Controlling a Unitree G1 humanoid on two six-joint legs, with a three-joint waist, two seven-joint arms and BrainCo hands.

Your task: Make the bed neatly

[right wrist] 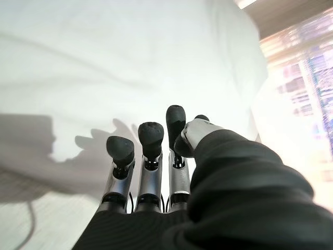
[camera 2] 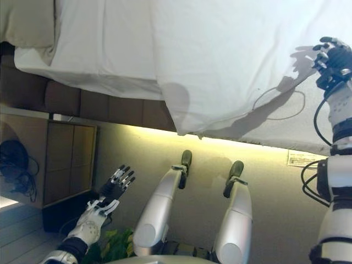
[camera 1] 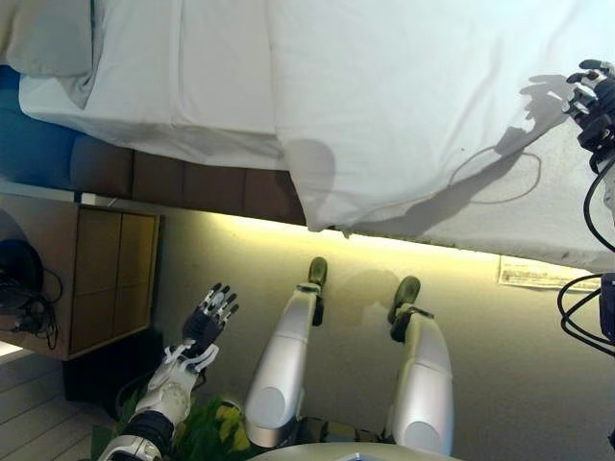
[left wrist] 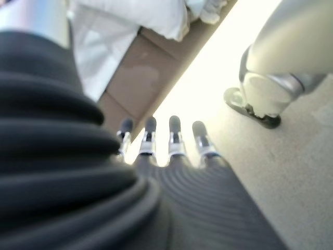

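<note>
Your right hand [camera 2: 331, 61] hovers with relaxed, empty fingers [right wrist: 151, 140] above the white duvet [camera 1: 404, 106], which spreads just beyond the fingertips. Your left hand [camera 1: 209, 319] hangs low and well clear of the bed, fingers straight, holding nothing. The job looks only partly done: the duvet lies askew, one corner drooping over the bed's edge, sheet [camera 1: 163, 86] exposed beside it, pillow [camera 1: 48, 38] at the far end. A wooden nightstand [camera 1: 101, 279] stands to the left of your left hand; a paper [camera 1: 538, 272] lies on the floor.
</note>
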